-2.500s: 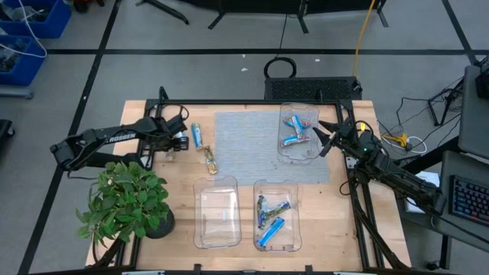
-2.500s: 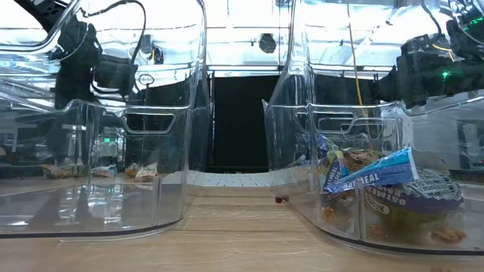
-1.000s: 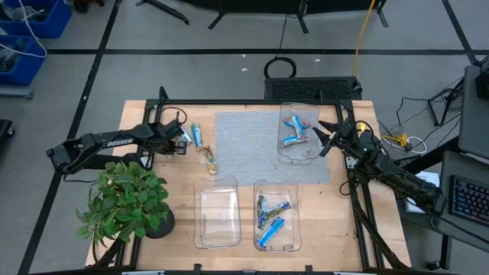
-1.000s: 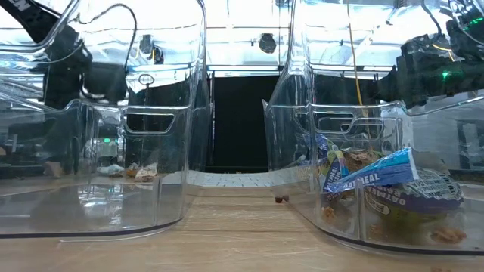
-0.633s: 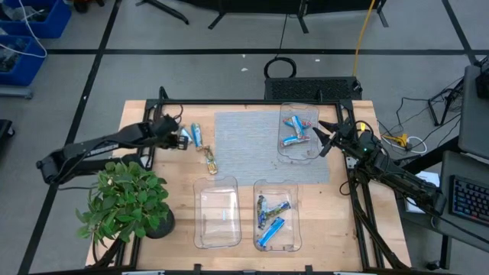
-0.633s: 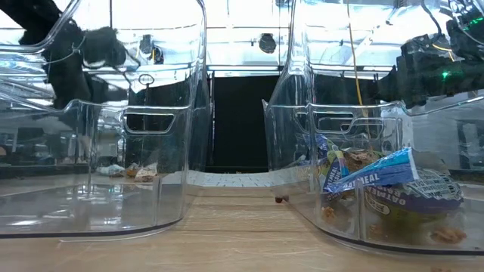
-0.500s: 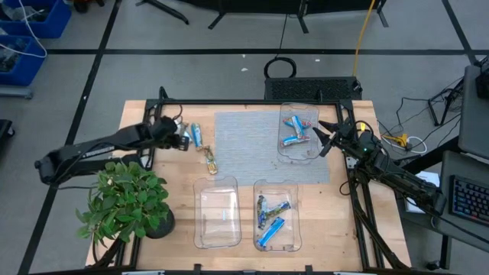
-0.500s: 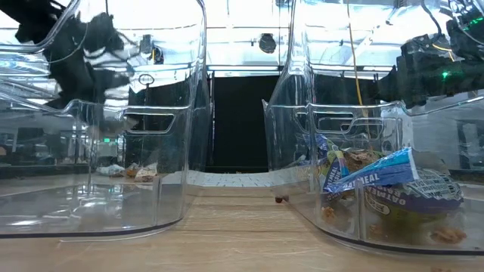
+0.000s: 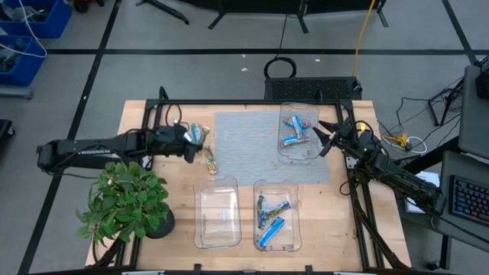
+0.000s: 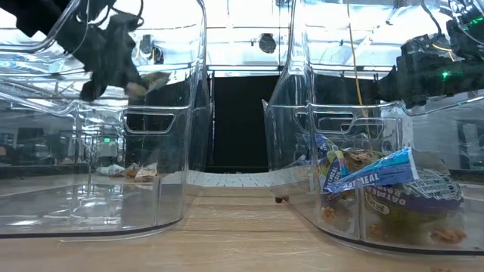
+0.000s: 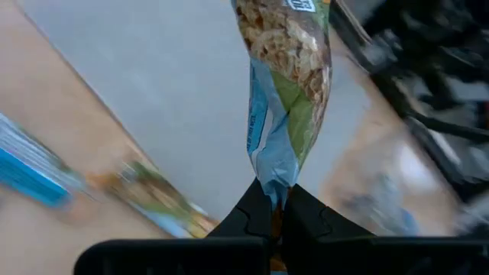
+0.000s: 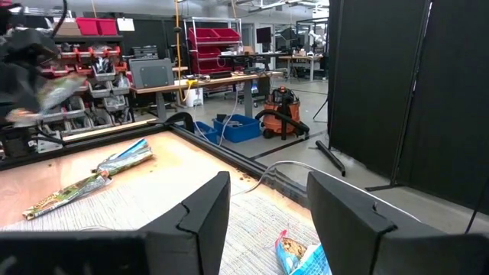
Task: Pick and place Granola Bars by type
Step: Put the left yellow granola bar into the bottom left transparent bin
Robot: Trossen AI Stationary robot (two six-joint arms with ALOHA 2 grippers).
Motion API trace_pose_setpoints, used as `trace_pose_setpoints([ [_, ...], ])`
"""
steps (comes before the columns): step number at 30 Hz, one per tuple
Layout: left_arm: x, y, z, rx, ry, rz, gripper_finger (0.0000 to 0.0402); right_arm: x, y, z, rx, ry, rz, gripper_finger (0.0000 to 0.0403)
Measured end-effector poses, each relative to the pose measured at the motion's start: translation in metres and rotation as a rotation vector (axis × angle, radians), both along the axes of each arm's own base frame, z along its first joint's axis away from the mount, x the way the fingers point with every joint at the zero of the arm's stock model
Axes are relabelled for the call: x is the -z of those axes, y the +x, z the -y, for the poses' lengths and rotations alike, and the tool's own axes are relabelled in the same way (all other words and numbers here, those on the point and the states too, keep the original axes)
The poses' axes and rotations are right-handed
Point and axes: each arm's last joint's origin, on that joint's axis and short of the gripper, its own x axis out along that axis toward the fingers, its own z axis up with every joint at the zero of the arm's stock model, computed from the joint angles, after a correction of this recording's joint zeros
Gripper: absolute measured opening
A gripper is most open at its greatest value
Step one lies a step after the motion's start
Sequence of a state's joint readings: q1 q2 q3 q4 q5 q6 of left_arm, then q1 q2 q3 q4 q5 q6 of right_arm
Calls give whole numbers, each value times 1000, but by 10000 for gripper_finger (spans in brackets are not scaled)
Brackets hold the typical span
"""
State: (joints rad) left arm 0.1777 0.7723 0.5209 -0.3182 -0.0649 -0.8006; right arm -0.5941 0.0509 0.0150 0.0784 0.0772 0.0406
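My left gripper point(image 9: 189, 143) is above the table's left part, shut on a granola bar with a light-blue and green wrapper point(image 11: 286, 92); the bar also shows in the low view point(image 10: 147, 79). Below it a blue bar point(image 11: 30, 164) and a tan-gold bar point(image 9: 210, 161) lie flat on the wood. My right gripper point(image 9: 322, 139) is open and empty beside the far clear tray point(image 9: 284, 153), which holds blue and red bars. The near right tray point(image 9: 294, 229) holds blue and green bars. My left gripper pinches the bar's crimped end point(image 11: 276, 187) between its two fingers. The rest of the bar point(image 11: 290, 69) reaches out past the fingertips. The bar is lifted clear of the table point(image 10: 151, 78).
A grey mat point(image 9: 244, 145) covers the table's far middle. A second clear tray point(image 9: 200, 229) stands at the near middle, left of the filled one. A potted plant point(image 9: 126, 202) stands at the near left, close under the left arm.
My left gripper has risen from the table's left part and gone a little toward the right edge, turning as it went, with the bar shut in its fingers. The bar is now lifted clear. The right arm has kept still.
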Motion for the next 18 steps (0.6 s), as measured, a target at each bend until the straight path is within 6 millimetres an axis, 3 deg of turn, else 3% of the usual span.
trace_pose_setpoints([
  [5,-1,11,30,121,-130,58,10,0,0,0,0,0,0,169],
  [11,-7,33,74,399,-51,207,10,0,0,0,0,0,0,169],
  [18,-3,56,109,556,92,7,9,0,0,0,0,0,0,169],
])
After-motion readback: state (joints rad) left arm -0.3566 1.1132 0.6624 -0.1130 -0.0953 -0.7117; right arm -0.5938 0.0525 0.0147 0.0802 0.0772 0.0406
